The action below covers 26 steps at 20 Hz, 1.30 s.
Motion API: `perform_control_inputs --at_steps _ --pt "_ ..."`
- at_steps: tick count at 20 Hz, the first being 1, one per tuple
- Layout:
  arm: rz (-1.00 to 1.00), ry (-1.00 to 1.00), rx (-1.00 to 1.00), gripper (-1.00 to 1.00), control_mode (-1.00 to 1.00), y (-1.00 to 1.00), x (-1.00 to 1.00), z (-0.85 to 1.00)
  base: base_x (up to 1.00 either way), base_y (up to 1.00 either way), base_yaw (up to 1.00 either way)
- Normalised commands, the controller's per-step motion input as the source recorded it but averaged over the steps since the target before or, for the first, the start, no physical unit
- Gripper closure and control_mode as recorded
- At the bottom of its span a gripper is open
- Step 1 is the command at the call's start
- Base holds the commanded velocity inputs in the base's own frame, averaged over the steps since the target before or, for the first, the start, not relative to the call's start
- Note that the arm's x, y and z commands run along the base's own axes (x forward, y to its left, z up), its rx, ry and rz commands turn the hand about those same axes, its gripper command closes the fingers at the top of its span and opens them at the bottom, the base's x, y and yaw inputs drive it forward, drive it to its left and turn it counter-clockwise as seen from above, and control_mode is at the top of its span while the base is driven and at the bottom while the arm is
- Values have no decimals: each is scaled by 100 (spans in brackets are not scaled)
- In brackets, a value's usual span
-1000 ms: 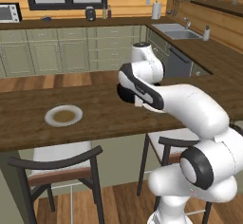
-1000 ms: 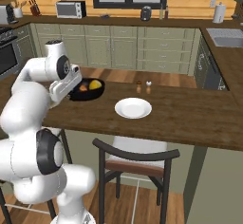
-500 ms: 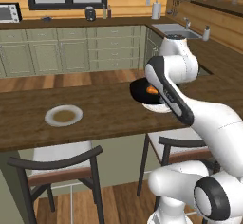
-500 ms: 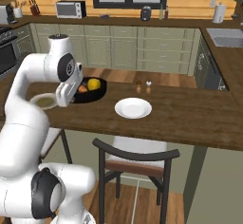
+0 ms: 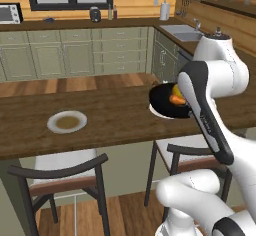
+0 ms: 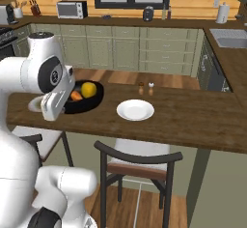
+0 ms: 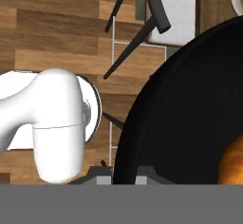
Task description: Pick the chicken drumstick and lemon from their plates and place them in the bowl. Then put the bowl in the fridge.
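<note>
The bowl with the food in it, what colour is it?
Glossy black. The bowl shows best in the right base view.

Wooden counter (image 6: 193, 118) with two plates (image 6: 135, 110)

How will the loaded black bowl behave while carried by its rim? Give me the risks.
The bowl looks rigid and glossy, so the gripper, pinching only its rim, may let it slip or tilt. The round lemon would probably roll toward the low side. The drumstick lies loose beside it and may slide, though the deep wall should keep both in.
</note>
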Motion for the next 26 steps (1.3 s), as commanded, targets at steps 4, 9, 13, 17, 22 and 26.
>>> perform_control_inputs --at_steps 4,9,13,17,22,26 --pt "4 0 0 100 -100 -6 -79 15 0 0 0" --pt "0 0 0 100 -100 -10 -38 6 0 0 0" --pt "0 0 1 100 -100 -39 -17 5 0 0 0" --pt "0 0 0 100 -100 -6 -22 0 0 0 0" --pt "-1 0 0 100 -100 2 -2 0 0 0 0" --pt "-2 0 0 100 -100 0 0 0 0 0 0"
